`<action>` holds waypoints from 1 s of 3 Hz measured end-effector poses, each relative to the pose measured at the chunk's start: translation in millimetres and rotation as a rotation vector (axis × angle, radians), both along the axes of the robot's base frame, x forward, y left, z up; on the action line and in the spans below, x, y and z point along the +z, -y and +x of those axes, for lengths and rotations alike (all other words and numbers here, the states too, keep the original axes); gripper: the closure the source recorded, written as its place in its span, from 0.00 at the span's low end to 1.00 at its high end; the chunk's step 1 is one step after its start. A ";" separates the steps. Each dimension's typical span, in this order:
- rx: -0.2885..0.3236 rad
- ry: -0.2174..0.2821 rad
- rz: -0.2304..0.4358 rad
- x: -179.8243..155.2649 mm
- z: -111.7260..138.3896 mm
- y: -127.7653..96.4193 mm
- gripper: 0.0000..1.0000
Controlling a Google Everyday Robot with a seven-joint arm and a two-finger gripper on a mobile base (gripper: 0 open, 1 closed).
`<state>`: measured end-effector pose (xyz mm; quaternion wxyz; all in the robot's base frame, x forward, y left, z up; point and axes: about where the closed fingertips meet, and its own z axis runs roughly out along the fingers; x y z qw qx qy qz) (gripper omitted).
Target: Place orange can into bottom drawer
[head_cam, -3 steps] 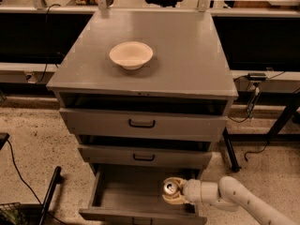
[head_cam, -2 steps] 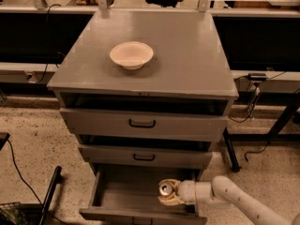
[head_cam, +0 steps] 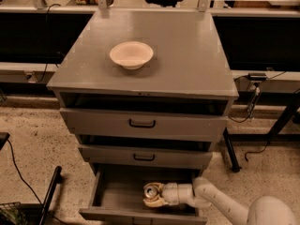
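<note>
The orange can (head_cam: 151,191) stands upright inside the open bottom drawer (head_cam: 112,198), right of its middle, silver top showing. My gripper (head_cam: 153,195) reaches in from the lower right on a white arm and is shut on the can, its cream fingers (head_cam: 157,201) wrapped around its sides. The can is low in the drawer; I cannot tell whether it touches the floor. The two upper drawers with black handles (head_cam: 142,123) are slightly pulled out.
A cream bowl (head_cam: 131,55) sits on the grey cabinet top (head_cam: 187,60). A black cable and a black pole (head_cam: 49,196) lie on the speckled floor at left. A black table leg (head_cam: 229,149) stands right of the cabinet.
My gripper has moved left and a little down with the can, further into the bottom drawer. Nothing else has moved.
</note>
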<state>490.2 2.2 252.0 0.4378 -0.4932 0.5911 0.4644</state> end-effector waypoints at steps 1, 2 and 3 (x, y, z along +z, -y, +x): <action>-0.011 0.001 0.017 -14.7 9.0 -14.6 1.00; -0.044 -0.007 0.021 -24.5 16.2 -17.6 0.97; -0.066 -0.026 0.013 -29.5 19.3 -21.2 0.75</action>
